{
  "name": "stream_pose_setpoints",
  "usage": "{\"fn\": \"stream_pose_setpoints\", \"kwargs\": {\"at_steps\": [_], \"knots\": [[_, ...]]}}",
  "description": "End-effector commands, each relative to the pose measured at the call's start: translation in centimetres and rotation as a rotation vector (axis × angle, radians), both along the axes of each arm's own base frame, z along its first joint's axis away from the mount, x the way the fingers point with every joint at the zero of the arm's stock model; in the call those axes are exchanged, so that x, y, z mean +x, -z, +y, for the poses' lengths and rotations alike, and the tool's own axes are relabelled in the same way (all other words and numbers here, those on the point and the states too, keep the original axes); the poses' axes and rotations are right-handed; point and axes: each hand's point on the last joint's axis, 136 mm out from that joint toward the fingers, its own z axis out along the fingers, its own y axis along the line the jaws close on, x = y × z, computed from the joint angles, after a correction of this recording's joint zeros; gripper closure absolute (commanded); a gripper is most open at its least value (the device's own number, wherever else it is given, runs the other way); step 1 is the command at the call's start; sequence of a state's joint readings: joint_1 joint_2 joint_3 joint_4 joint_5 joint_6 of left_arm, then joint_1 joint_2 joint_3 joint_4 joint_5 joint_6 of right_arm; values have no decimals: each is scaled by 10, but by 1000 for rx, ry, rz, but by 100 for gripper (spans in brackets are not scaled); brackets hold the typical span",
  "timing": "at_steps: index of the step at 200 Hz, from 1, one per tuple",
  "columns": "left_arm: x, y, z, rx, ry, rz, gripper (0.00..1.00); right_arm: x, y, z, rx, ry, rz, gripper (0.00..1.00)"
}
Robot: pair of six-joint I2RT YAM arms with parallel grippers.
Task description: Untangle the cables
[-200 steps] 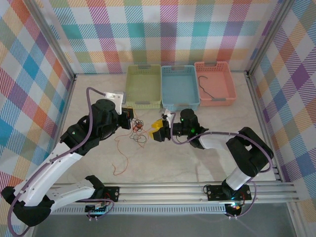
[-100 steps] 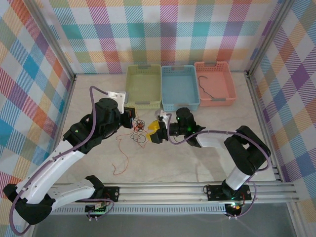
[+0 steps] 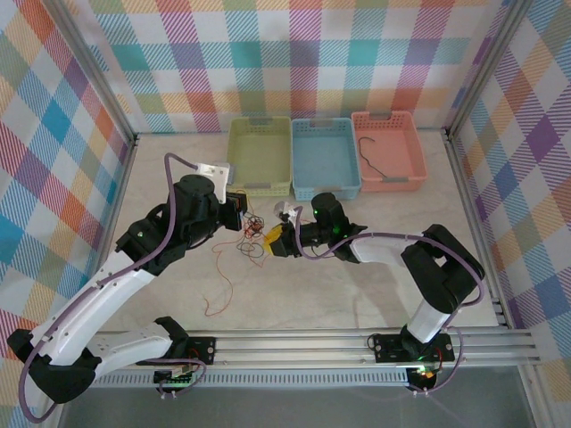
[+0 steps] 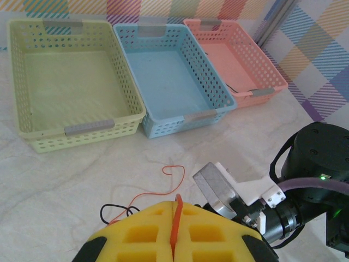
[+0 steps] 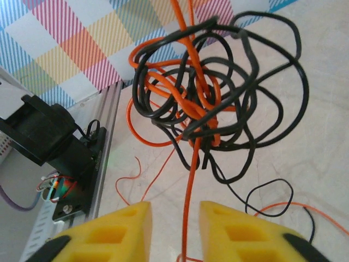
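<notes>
Where the two arms are bolted along the near edge of the bench (image 3: 303,299), a loose red-orange strand (image 3: 220,281) trails over the bare surface left of centre and runs back toward the middle.

Farther in, about mid-bench, lies the tangle of cables (image 3: 252,232), a knot of black and red-orange loops between the two grippers. The left gripper (image 3: 238,214) sits just left of the knot and slightly behind it. In the left wrist view its yellow pads (image 4: 142,237) are pressed together, with a red-orange wire (image 4: 175,213) pinched in the seam between them. The right gripper (image 3: 274,241) points at the knot from the right, very close to it. In the right wrist view its fingers (image 5: 112,232) stand apart. One red-orange line runs up through the gap into the knot, and neither finger is closed on it.

Along the far edge of the bench three baskets stand side by side, touching or nearly so. The yellow-green basket (image 3: 233,160) is on the left and the blue basket (image 3: 326,156) is in the middle. The pink basket (image 3: 415,152) is on the right, toward the far right corner. A single black cable (image 3: 365,158) lies curved inside the pink one.
</notes>
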State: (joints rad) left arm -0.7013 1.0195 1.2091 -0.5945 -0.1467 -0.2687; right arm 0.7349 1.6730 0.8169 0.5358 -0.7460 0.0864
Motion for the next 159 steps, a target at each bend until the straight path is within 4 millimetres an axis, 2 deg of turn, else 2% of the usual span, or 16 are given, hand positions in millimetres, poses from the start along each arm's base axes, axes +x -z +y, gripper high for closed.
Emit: {"fn": "stream_pose_setpoints", "kwargs": {"at_steps": [1,15,35,47,77,100,103,133,159], "knots": [[2,-23,2,-47,-13,-48,100,-2,-9,4,16,-26,-46,89],[3,-21,7,-35,-30,-51,100,1,-9,2,8,2,-67,100],[3,-19,19,-12,-78,-71,100,12,-9,-4,-8,77,-109,100],[3,-16,31,8,-134,-81,100,29,-7,-15,-25,187,-127,100],[-3,-16,63,43,-250,-113,100,79,-3,-63,-41,487,-88,100],[-13,-20,85,56,-312,-135,100,105,6,-104,-68,697,-39,100],[-15,-21,88,55,-319,-140,100,110,0,-107,-44,718,-48,100],[-31,-29,113,35,-377,-183,100,130,11,-151,-49,915,30,100],[-45,-39,129,8,-409,-215,100,139,18,-186,-54,1062,76,100]]}}
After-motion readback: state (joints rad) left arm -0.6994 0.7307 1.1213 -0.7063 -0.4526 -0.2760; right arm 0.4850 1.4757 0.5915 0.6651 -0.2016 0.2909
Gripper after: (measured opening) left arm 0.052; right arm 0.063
